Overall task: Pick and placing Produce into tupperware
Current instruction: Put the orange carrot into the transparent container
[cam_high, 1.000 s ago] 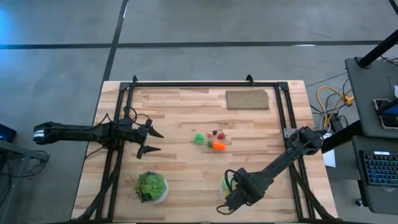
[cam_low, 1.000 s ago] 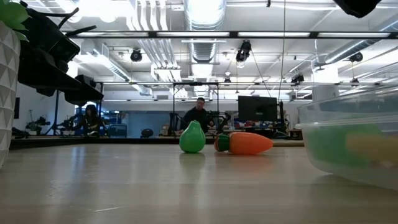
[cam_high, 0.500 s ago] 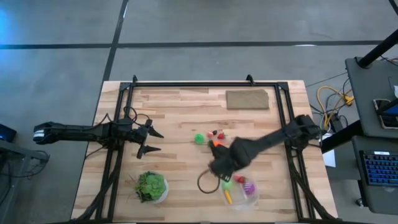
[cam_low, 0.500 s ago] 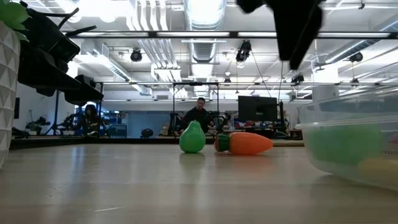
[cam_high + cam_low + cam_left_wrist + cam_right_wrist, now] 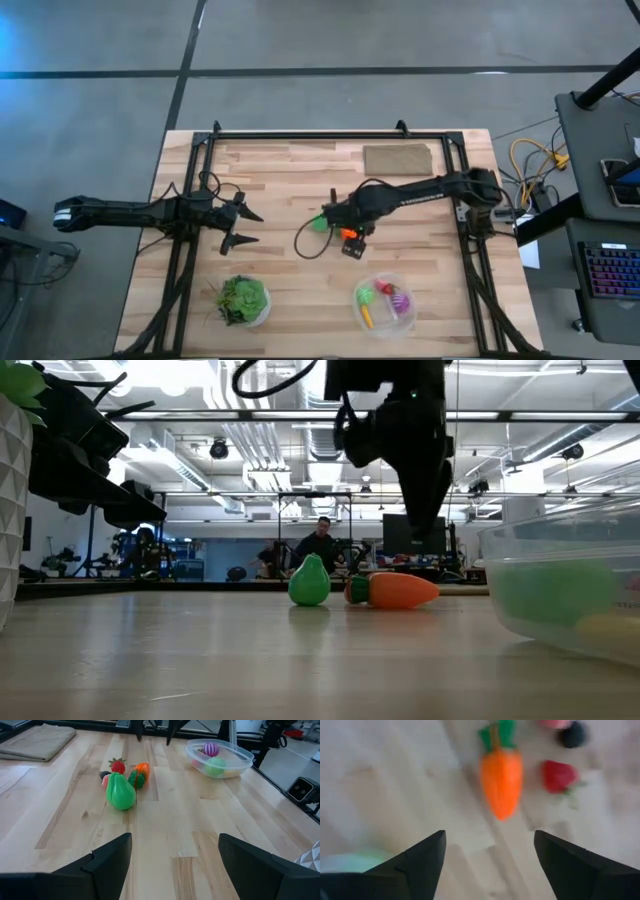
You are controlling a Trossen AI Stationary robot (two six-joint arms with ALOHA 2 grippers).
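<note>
Right now the right gripper (image 5: pixel 490 865) hangs above the carrot (image 5: pixel 501 782), fingers spread and empty — the carrot lies just ahead of the tips, its long axis running straight out from the gap. Close beside it sit a strawberry (image 5: pixel 558 776) and a green pear (image 5: pixel 120 791), which could get nudged. Farther off, the tupperware (image 5: pixel 387 304) holds some produce already; the left gripper (image 5: pixel 240 225) waits well apart, fingers spread
</note>
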